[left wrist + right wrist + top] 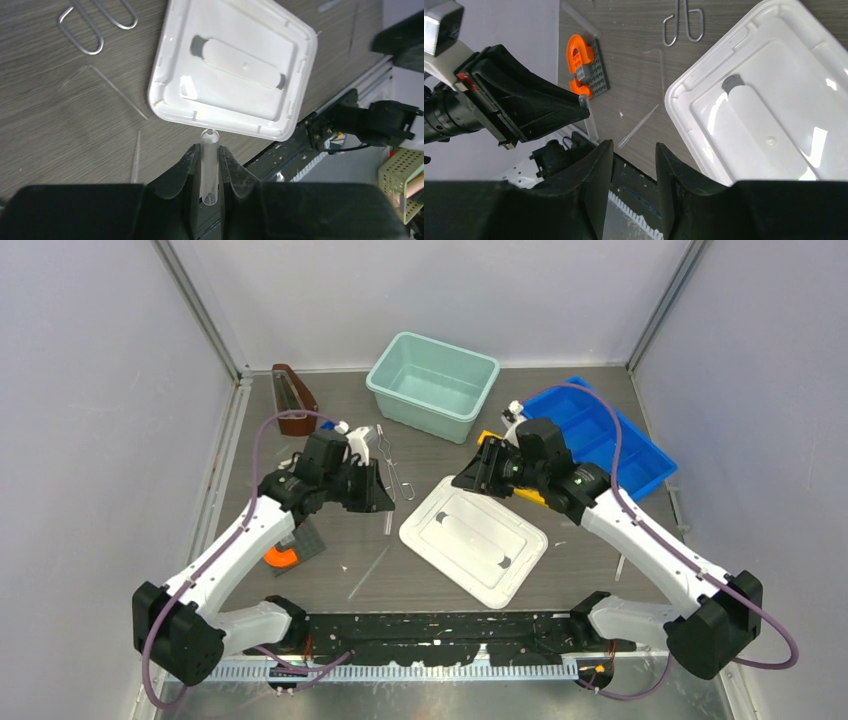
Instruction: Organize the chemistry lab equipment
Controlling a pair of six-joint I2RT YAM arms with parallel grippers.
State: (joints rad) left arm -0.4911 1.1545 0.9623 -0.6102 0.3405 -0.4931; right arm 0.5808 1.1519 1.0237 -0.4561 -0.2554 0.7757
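My left gripper is shut on a clear glass test tube, held above the table near the white lid's edge. The tube also shows in the right wrist view, sticking out of the left fingers. My right gripper is open and empty, above the lid's far corner, facing the left gripper. Silver wire tongs lie on the table behind the left gripper. Thin glass rods lie on the table. A small white triangle and a small blue piece show.
A teal bin stands at the back centre and a blue tray at the back right. A brown rack is at the back left. An orange and grey block piece lies under the left arm.
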